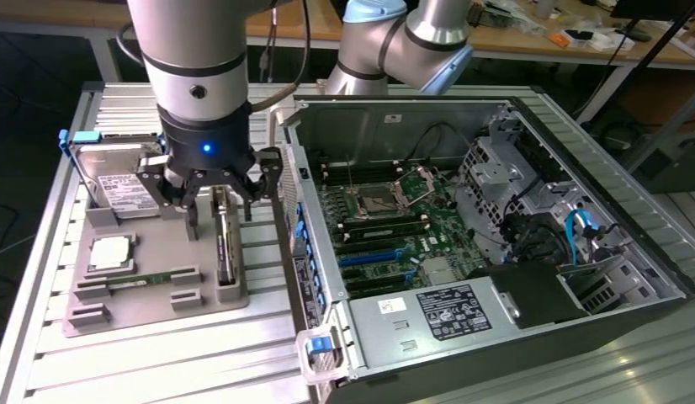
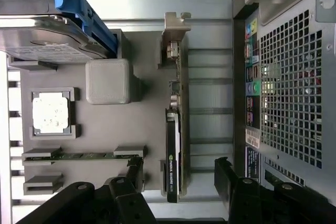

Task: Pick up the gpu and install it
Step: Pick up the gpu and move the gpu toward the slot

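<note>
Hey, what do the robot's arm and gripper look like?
The arm is a thick silver-grey tube with pale blue joint caps. Its end section is black with a small glowing blue light. The gripper is black, with two jointed fingers. A dark cable hangs beside the arm.

The gpu (image 2: 173, 150) stands on its long edge in a slot of the grey holder (image 2: 105, 124), on the side at the exterior view's right. It is a thin dark board with a black shroud and a pale bracket at the far end. My pincer (image 2: 179, 163) straddles it, fingers spread and clear of it.
</note>
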You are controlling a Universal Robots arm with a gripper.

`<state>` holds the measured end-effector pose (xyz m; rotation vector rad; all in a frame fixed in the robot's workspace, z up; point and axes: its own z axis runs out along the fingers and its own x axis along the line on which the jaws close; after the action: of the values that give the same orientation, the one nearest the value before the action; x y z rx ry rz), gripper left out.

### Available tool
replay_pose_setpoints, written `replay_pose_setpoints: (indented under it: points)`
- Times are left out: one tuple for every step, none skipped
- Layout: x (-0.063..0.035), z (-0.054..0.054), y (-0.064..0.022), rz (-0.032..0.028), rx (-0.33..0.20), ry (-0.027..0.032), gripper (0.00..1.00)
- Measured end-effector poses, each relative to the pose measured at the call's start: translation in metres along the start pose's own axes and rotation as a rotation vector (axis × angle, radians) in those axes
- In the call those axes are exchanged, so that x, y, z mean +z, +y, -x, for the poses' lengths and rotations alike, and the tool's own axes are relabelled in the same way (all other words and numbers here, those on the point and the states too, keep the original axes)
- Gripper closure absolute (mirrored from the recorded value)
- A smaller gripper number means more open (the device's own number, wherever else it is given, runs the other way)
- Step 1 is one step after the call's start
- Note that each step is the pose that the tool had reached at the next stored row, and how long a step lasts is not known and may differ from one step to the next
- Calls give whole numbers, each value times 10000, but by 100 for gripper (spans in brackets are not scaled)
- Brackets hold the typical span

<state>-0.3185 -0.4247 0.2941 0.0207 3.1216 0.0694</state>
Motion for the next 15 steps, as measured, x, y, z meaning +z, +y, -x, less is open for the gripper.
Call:
replay_pose_setpoints:
  points:
    - [19, 2, -5, 0, 0, -1, 34]
    - [37, 3, -10, 0, 0, 0, 34]
    - [56, 4, -14, 0, 0, 0, 34]
    - [73, 4, -19, 0, 0, 0, 34]
    - [91, 4, -23, 0, 1, 0, 34]
    - [113, 4, -27, 0, 1, 0, 34]
    - [130, 4, -31, 0, 0, 0, 34]
    - [149, 3, -35, 0, 0, 0, 34]
    - [168, 3, -39, 0, 1, -1, 34]
    - [204, 3, -47, -1, 0, 1, 34]
    - [236, 2, -53, 1, 0, -1, 34]
    - [253, 2, -57, 0, 0, -1, 34]
    - [275, 1, -60, 0, 1, 0, 34]
    - [299, 1, -63, 0, 1, -1, 34]
    - [320, 1, -66, 0, 0, 0, 34]
